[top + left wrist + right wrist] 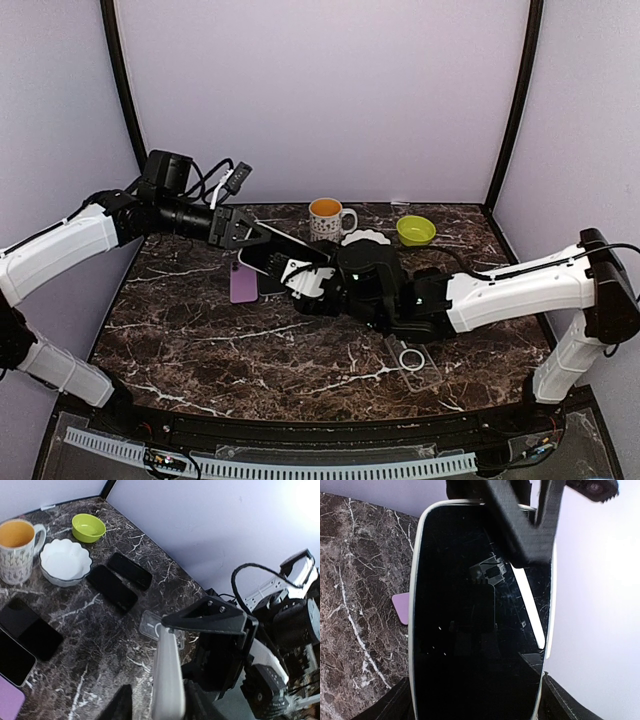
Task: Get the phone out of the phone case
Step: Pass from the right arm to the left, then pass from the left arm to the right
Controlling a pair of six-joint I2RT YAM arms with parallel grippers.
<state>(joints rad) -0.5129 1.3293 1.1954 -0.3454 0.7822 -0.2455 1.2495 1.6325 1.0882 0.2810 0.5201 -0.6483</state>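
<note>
I am holding the phone up off the table, its lower end gripped across its width by the right fingers. The left fingers are straddling the top end, one of them lying across the glass; I cannot tell whether they are pinching it. The pale phone case is wrapping the rim all round. I am worrying that the left fingers are catching phone and case together. A pull could then drag everything out of the right hold and drop it, or the finger could skid on the glass.
</note>
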